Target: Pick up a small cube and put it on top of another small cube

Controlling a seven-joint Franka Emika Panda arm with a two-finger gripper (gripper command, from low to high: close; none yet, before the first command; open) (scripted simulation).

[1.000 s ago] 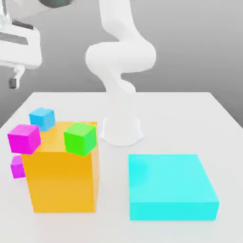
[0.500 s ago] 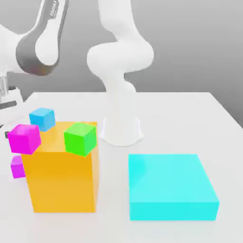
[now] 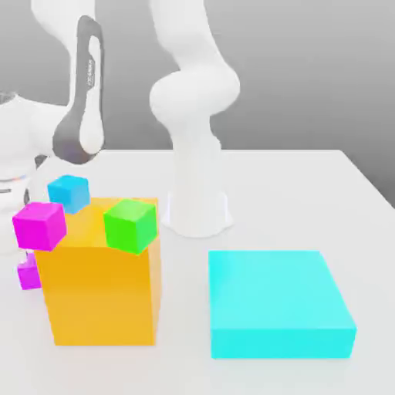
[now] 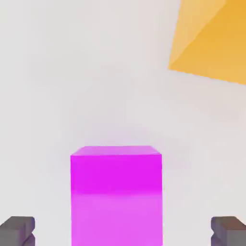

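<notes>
Our arm has swung over to the exterior view's left in the last second, so our hand now hangs above a magenta cube on the white table, beside the big orange block. Our fingers are spread wide either side of it, touching nothing. We judge the grasp is next.

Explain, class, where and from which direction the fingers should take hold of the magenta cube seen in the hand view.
Grip the magenta cube across its two opposite flat side faces, coming straight on as the hand view looks. The open fingers already stand on either side of it, and its faces line up squarely with them. The orange block sits well clear.
</notes>
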